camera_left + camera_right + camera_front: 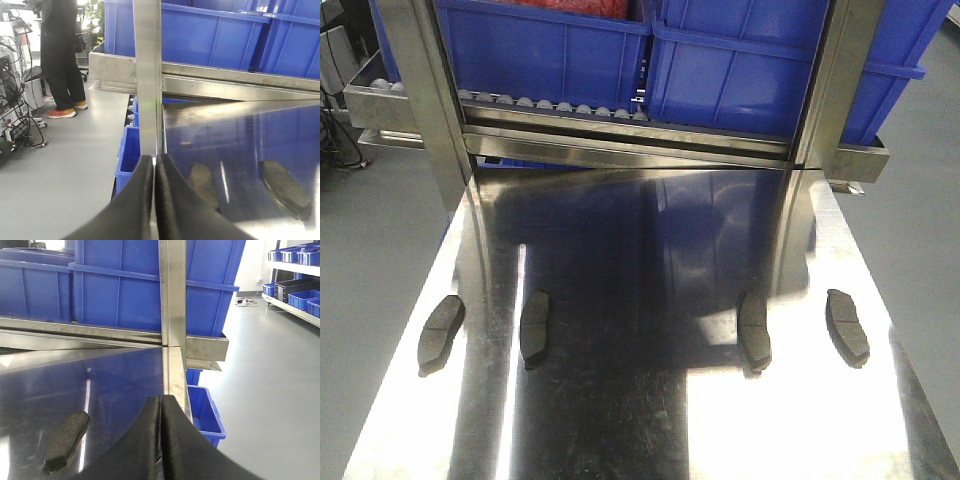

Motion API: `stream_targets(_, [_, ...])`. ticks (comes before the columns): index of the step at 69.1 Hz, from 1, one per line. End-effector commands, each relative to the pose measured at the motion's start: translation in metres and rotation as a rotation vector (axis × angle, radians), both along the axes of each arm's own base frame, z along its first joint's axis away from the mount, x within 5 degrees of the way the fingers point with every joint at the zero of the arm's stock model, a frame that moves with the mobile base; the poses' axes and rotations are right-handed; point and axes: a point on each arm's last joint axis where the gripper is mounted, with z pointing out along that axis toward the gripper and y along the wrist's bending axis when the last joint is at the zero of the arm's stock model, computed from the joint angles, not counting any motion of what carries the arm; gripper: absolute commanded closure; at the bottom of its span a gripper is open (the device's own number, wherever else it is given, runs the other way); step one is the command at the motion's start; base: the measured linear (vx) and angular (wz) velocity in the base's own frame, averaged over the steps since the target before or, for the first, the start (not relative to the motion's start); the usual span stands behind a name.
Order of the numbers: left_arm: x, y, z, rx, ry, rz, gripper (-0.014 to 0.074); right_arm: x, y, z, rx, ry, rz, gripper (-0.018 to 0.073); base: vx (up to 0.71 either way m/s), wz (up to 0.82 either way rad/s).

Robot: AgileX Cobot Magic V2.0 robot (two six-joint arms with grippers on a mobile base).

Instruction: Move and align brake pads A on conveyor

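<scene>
Several dark grey brake pads lie in a row on the shiny steel table (650,230), seen from the front: far left (441,330), inner left (534,328), inner right (754,331), far right (847,326). Neither gripper appears in the front view. In the left wrist view my left gripper (154,162) is shut with nothing in it, near the table's left edge, and two pads (203,185) (285,184) lie to its right. My right gripper (161,401) is also shut and empty near the right edge, with one pad (67,438) to its left. The conveyor is at the table's far end.
A steel roller rack (620,140) carrying big blue bins (545,50) crosses the table's far end, with steel uprights (425,100) (830,90) at both sides. Small blue bins stand on the floor by the table (127,155) (205,412). A person (60,55) stands far left.
</scene>
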Motion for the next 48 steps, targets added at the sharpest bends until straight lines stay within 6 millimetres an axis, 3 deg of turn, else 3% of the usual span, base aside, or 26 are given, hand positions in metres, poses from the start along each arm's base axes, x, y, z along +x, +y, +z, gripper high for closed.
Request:
stream_targets(1, [0.0,-0.0003,-0.0004,-0.007,-0.065,-0.003,0.0603,-0.0009,0.0002,0.0071,-0.011,-0.091,0.002,0.0569,0.0,0.0])
stream_targets(48, [0.0,-0.0003,-0.0004,-0.007,-0.065,-0.003,0.0603,-0.0009,0.0002,0.0071,-0.012,-0.091,0.002,0.0569,0.0,0.0])
